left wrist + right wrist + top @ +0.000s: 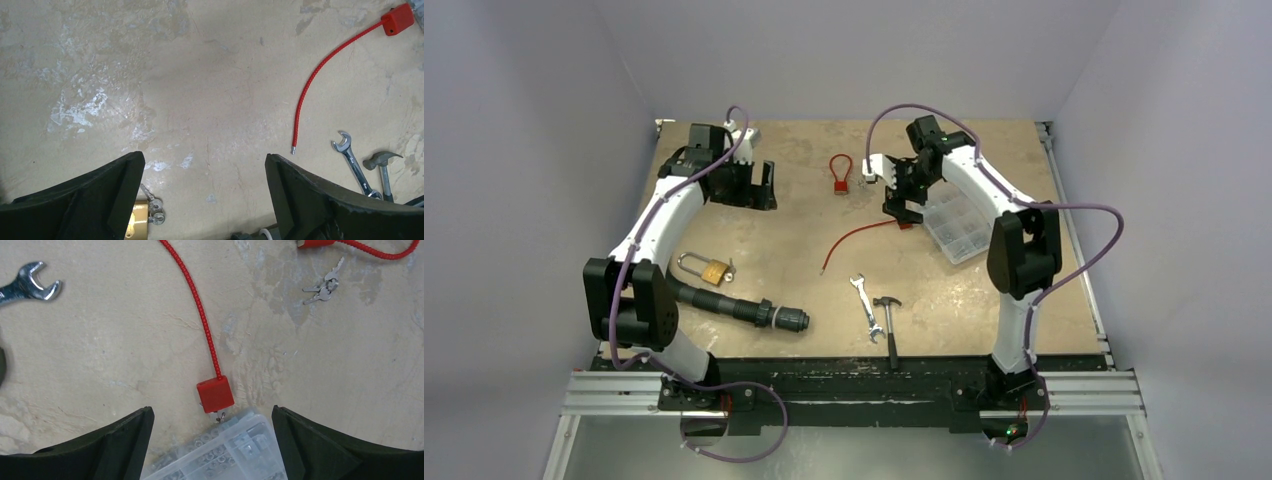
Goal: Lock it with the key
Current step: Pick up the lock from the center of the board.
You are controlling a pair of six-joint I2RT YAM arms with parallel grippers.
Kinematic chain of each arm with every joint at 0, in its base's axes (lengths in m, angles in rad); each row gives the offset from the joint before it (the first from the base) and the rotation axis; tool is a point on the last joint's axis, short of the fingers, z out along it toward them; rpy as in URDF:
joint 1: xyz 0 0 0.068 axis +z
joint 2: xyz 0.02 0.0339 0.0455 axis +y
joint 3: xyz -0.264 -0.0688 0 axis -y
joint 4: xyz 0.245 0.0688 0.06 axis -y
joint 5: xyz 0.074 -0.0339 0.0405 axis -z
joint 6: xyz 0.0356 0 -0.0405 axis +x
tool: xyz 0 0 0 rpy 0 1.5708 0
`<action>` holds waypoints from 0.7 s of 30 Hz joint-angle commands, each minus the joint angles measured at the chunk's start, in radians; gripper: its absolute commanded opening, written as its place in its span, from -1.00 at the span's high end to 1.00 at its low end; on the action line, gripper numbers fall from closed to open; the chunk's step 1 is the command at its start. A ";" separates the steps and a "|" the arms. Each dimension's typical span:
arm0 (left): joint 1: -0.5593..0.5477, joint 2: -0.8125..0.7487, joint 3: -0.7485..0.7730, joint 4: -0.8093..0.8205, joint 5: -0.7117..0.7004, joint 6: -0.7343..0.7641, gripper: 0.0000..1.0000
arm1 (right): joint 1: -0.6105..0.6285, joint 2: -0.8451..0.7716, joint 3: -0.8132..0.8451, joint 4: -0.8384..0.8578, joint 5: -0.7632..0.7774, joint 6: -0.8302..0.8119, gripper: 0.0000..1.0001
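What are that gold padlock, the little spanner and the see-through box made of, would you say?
The padlock looks like brass: a yellow, slightly shiny body. The spanner seems to be chromed or polished steel, bright and mirror-like. The box is likely clear plastic; small parts show through it.

You are looking at a robot test bench in a lab or workshop, not at a home. The worn board table [804,150] is closed in by plain pale walls [844,60] on three sides. A metal rail [1094,392] carries the two robot arms [664,215] at its near edge. A clear box [957,225] of small metal parts sits on the table. A red cable lock [215,394] touches this box, and left of the box lie a wrench [865,305] and a hammer [891,330].
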 commanded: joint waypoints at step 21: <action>0.004 -0.041 0.029 -0.023 0.056 0.066 -1.00 | 0.010 0.221 0.091 -0.067 0.034 -0.273 -0.71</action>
